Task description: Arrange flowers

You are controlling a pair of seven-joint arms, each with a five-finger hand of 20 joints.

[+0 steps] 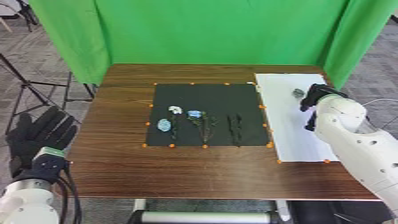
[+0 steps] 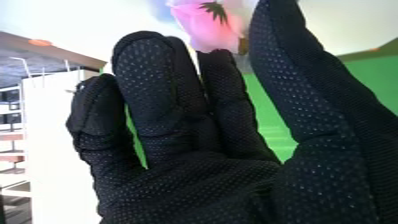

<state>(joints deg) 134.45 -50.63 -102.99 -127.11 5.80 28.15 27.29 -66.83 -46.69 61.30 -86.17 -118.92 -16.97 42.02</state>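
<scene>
The left hand (image 1: 40, 132) has a green wrist label (image 1: 51, 152)

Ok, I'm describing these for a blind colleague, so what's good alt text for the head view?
A robot's right hand over a white sheet on a brown table, beside a small greyish item. On a black mat: a white flower, a blue flower, a pale-blue oval piece, dark stems. Left hand open, off the table's left edge.

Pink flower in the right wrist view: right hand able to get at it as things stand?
Probably yes: the right hand has its thumb and fingers apart, the pink flower is by their tips, and nothing seems in the way.
</scene>
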